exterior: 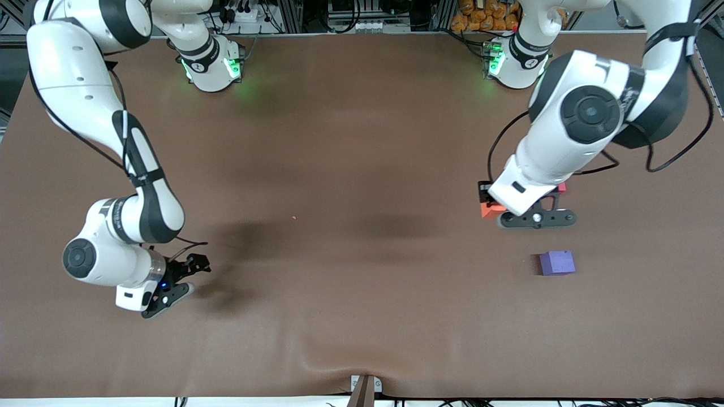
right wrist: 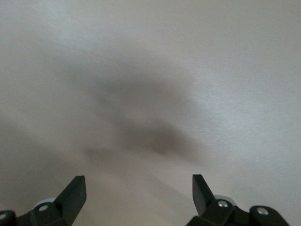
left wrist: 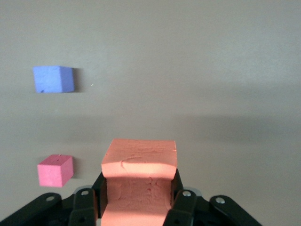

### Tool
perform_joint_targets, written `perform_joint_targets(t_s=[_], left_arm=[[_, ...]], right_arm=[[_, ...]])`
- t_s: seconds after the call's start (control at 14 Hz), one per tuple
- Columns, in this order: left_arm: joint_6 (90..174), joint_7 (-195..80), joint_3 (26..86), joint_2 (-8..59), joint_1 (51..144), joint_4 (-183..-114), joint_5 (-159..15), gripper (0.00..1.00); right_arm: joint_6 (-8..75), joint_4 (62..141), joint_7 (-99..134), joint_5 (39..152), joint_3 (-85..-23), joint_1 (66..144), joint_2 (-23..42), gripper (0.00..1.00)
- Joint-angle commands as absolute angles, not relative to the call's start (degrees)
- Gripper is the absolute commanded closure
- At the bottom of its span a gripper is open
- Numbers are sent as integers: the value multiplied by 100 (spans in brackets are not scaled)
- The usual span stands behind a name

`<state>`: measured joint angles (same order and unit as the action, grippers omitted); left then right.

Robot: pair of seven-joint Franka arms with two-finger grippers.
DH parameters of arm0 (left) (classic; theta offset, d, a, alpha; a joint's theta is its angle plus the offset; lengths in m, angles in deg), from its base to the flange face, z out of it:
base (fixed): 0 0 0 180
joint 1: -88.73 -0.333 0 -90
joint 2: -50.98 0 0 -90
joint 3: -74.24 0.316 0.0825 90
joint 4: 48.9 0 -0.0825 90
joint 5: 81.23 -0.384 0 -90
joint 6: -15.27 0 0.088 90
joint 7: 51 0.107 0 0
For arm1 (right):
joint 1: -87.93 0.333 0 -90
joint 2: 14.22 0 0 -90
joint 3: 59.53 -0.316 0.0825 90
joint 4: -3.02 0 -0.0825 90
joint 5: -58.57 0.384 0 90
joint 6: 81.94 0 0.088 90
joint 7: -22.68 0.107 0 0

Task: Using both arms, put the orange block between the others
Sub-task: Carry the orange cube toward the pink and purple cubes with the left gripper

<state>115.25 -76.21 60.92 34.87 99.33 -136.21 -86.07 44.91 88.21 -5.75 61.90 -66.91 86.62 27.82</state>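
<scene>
My left gripper (exterior: 493, 204) is shut on the orange block (exterior: 490, 211), which fills the gap between its fingers (left wrist: 181, 207) in the left wrist view (left wrist: 139, 160). The block hangs well above the table. The red-pink cube (exterior: 561, 187) peeks out from under the left wrist, beside the orange block toward the left arm's end (left wrist: 55, 170). Nearer the front camera sits the purple-blue cube (exterior: 557, 263) (left wrist: 53, 79). My right gripper (exterior: 182, 276) (right wrist: 138, 190) is moving, open, low over bare cloth at the right arm's end.
A brown cloth (exterior: 362, 169) covers the whole table and bulges into a wrinkle near the front edge (exterior: 339, 350). A small bracket (exterior: 365, 389) sits at the middle of that edge. A tiny orange speck (exterior: 294, 217) lies mid-table.
</scene>
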Motion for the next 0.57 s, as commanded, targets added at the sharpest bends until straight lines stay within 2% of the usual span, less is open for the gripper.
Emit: perform_joint_targets(t_s=[0.0,0.21,0.5], left_arm=[[11494,-7195,6035,4059,9578,-14222,-8501,100],[11599,-6657,6035,4376,9199,-14819,-8501,100],[12511,-6113,6035,4781,8638,-16022,-8510,100]], right_arm=[[5521,10633,148,6182,-6683,8916,1639,0],[6324,11655,212,6182,-6657,8838,1145,0],[6440,12710,247,6182,-6648,8697,136,0]])
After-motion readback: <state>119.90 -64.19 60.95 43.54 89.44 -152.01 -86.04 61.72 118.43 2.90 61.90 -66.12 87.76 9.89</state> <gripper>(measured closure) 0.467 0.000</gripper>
